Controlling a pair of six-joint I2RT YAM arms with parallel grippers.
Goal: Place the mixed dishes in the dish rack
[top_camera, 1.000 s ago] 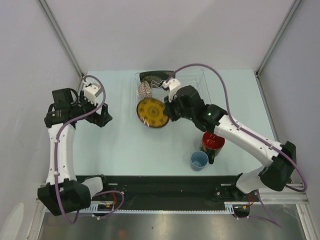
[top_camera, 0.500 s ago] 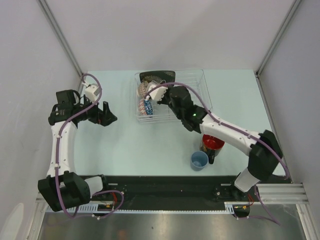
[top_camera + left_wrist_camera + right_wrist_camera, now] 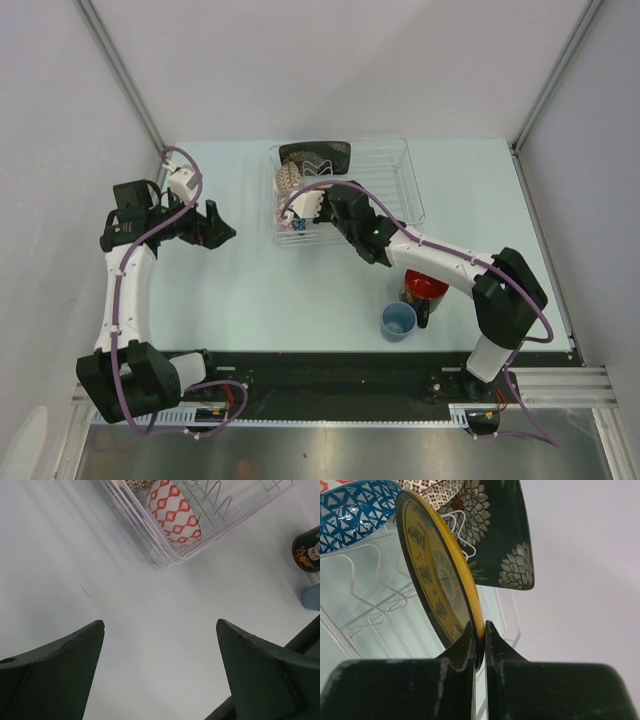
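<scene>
The right gripper [image 3: 479, 630] pinches the yellow dark-rimmed saucer [image 3: 437, 580] on edge inside the white wire dish rack [image 3: 395, 188]. Outside the rack, the black mug [image 3: 424, 290] and light-blue cup [image 3: 398, 321] await loading. The left gripper [image 3: 160, 625] is spread.

Yellow dark-rimmed saucer [image 3: 432, 575], black plate [image 3: 500, 535] with pale flowers, blue triangle-mosaic bowl [image 3: 355, 515], black mug [image 3: 426, 285] red inside.

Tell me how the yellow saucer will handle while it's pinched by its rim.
The yellow saucer looks stiff and glossy, so probably slippery. The right gripper pinches only its thin rim, so it may pivot in that grip. Held on edge and round, it could roll or tip unless wires of the dish rack catch it.
</scene>
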